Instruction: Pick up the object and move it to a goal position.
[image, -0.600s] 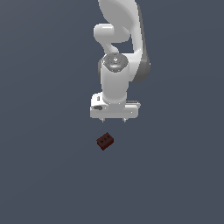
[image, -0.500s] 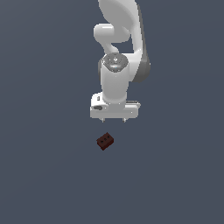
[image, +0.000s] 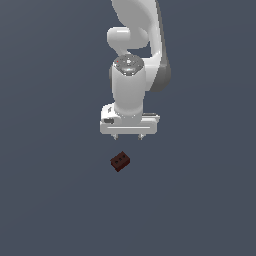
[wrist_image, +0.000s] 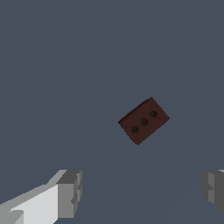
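The object (image: 120, 161) is a small dark reddish-brown block lying on the grey floor, a little toward the exterior view's left of the hand's centre. In the wrist view the object (wrist_image: 144, 120) lies turned at an angle and shows small dark holes in a row on its upper face. My gripper (image: 128, 136) hangs above it, apart from it, with only the two short fingertips poking out under the white hand. The gripper (wrist_image: 141, 194) is open: its two grey fingers (wrist_image: 70, 192) stand wide apart with nothing between them.
The white arm (image: 135, 75) rises straight up behind the hand. Plain grey floor (image: 50, 200) surrounds the block on every side.
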